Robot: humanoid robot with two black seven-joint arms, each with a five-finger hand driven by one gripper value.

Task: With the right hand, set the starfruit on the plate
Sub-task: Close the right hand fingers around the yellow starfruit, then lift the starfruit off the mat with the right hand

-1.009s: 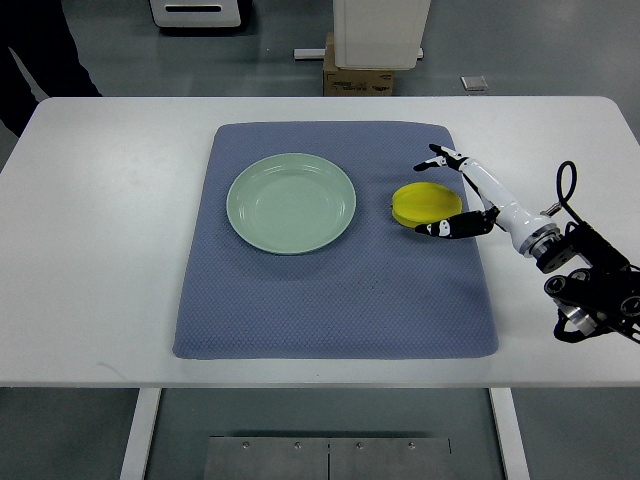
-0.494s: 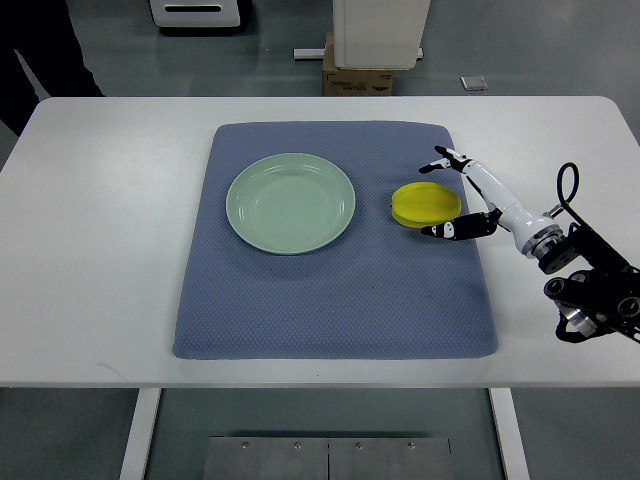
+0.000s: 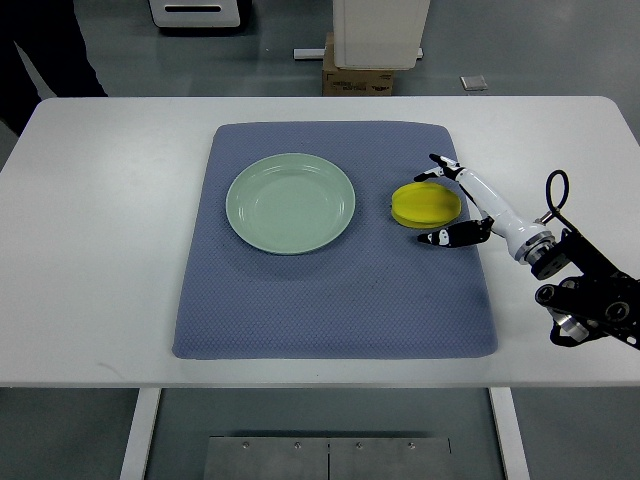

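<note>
A yellow starfruit (image 3: 426, 203) lies on the blue-grey mat (image 3: 335, 300), just right of the pale green plate (image 3: 291, 203), which holds nothing. My right hand (image 3: 436, 204) reaches in from the right edge and sits around the fruit's right side. Its upper fingers (image 3: 440, 164) lie past the fruit's far edge and its thumb (image 3: 448, 236) lies by the near edge. The hand is open and the fruit rests on the mat. No left arm shows.
The mat covers the middle of a white table (image 3: 90, 250). Beyond the far edge stand a cardboard box (image 3: 358, 78) and a white machine base (image 3: 380, 30). A person's dark clothing (image 3: 40, 50) shows at the top left corner.
My right hand has shifted slightly toward the near side and left, its thumb sliding along the fruit's near edge. The starfruit and plate have not moved.
</note>
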